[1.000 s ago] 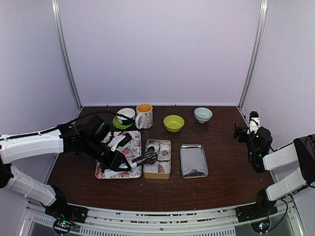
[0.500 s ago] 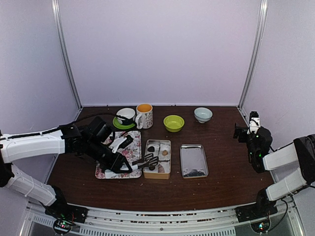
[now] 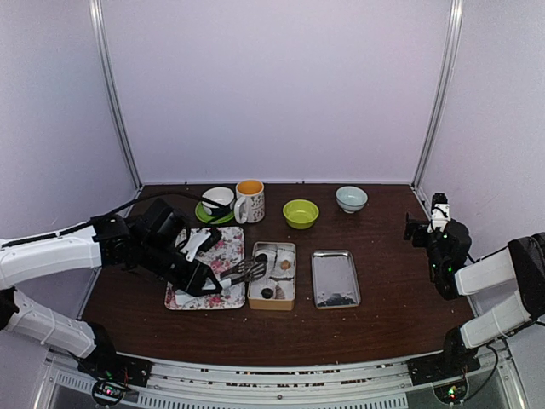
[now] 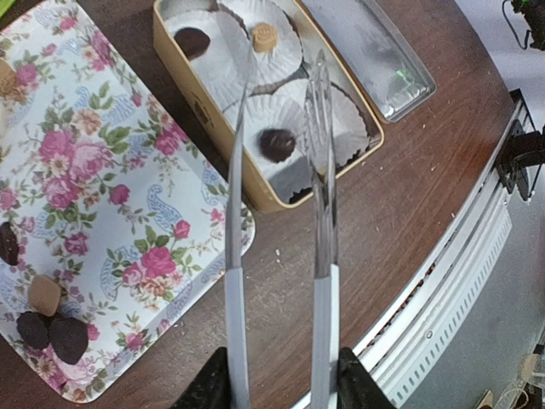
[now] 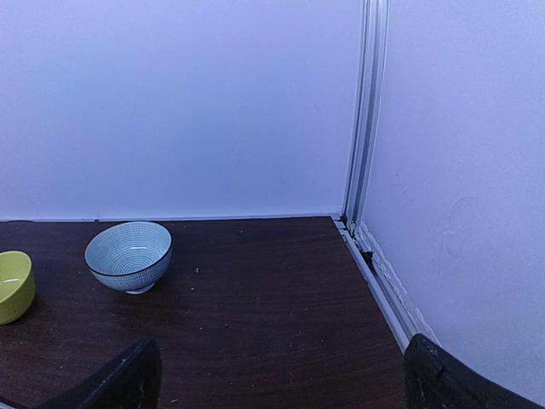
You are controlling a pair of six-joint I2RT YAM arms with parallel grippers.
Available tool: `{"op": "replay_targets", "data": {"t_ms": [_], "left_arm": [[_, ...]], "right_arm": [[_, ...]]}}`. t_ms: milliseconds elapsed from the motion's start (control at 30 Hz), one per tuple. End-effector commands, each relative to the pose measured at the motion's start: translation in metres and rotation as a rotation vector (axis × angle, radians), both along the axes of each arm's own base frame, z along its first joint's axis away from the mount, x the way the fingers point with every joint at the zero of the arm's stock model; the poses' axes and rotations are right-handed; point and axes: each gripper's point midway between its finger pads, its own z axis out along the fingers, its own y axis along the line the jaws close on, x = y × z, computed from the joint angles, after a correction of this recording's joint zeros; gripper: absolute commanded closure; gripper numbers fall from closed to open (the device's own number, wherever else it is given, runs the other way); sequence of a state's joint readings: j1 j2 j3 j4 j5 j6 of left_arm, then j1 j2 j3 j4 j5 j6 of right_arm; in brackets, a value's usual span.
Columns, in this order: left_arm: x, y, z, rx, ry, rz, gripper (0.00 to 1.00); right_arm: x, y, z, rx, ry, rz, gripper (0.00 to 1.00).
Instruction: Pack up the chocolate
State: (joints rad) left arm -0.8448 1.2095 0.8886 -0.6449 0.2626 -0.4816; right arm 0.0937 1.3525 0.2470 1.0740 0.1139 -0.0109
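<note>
My left gripper (image 3: 204,282) (image 4: 281,388) is shut on the handles of slim silver tongs (image 4: 317,170). The tong arms are spread and empty, with their tips over the tan tin (image 3: 253,294) (image 4: 220,128). In the tin's white paper cups lie a dark chocolate (image 4: 277,143) (image 3: 267,292), another dark one (image 4: 194,40) and a light brown one (image 4: 265,37). More chocolate lumps (image 4: 53,332) lie on the floral tray (image 3: 213,294) (image 4: 111,170). My right gripper (image 3: 419,228) (image 5: 281,388) is open and empty, raised at the far right.
A silver tin lid (image 3: 335,278) lies right of the tin. Along the back stand a white cup on a green saucer (image 3: 218,201), a white mug (image 3: 249,201), a green bowl (image 3: 301,213) and a blue bowl (image 3: 351,198) (image 5: 129,255). The enclosure wall is near my right gripper.
My left gripper has drawn the tongs back to the left, off the tin's middle. A dark chocolate now shows uncovered in the tin's near cup. The right arm has not moved.
</note>
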Motion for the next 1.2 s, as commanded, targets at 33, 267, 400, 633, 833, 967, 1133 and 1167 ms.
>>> {"op": "replay_targets", "data": {"t_ms": [33, 267, 400, 633, 833, 967, 1133, 1167], "left_arm": [[0.022, 0.015, 0.047, -0.058, -0.157, 0.117, 0.61], [0.038, 0.056, 0.043, -0.008, -0.155, 0.265, 0.61], [0.043, 0.069, 0.037, 0.004, -0.145, 0.325, 0.61], [0.048, 0.089, 0.019, 0.065, -0.11, 0.404, 0.62], [0.049, 0.094, 0.013, 0.082, -0.102, 0.415, 0.62], [0.05, 0.094, 0.008, 0.098, -0.089, 0.414, 0.62], [0.052, 0.094, 0.002, 0.109, -0.079, 0.415, 0.62], [0.053, 0.094, 0.001, 0.111, -0.079, 0.417, 0.62]], "right_arm": [[0.0, -0.005, 0.003, 0.01, -0.014, -0.024, 0.0], [0.0, -0.005, 0.002, 0.01, -0.012, -0.025, 0.0], [0.0, -0.005, 0.003, 0.01, -0.013, -0.025, 0.0], [0.0, -0.005, 0.002, 0.01, -0.012, -0.025, 0.0], [0.0, -0.006, 0.003, 0.01, -0.013, -0.026, 0.0], [0.0, -0.005, 0.002, 0.01, -0.012, -0.025, 0.0], [0.0, -0.005, 0.003, 0.01, -0.014, -0.025, 0.0], [0.0, -0.005, 0.003, 0.01, -0.012, -0.026, 0.0]]}}
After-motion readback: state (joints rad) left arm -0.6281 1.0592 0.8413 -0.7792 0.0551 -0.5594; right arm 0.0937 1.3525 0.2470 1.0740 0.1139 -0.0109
